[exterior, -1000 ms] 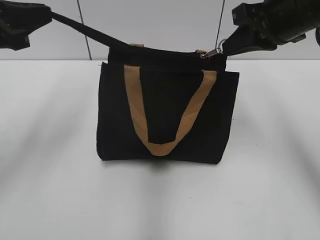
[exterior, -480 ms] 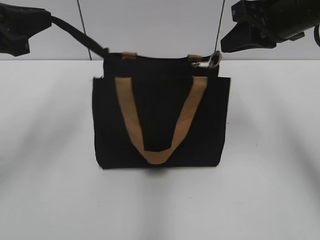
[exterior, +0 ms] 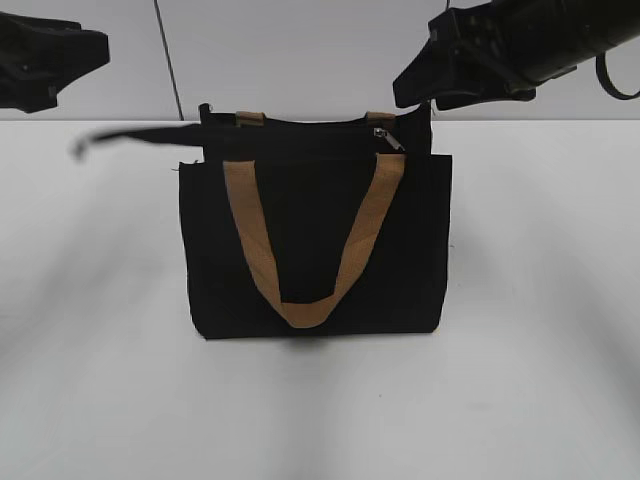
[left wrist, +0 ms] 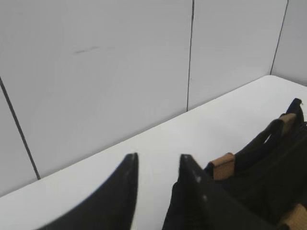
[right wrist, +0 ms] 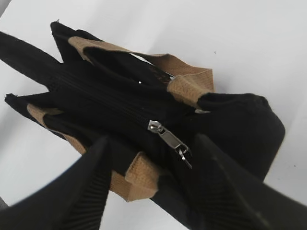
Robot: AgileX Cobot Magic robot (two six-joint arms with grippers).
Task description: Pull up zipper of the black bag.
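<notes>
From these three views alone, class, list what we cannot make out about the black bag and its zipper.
- Black bag contents: hidden in every view by its closed fabric.
- Zipper far end: out of sight in the right wrist view, lost in dark folds.
- Black side strap: motion-blurred in the exterior view, so its end is unclear.
- Bag's front: cut off by the left wrist view's edge.

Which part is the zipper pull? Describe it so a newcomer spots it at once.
Find the black bag standing on the white table. Along its top rim, near the right end, lies the zipper pull. It is small, silver-grey metal, unlike the broad tan straps beside it.
</notes>
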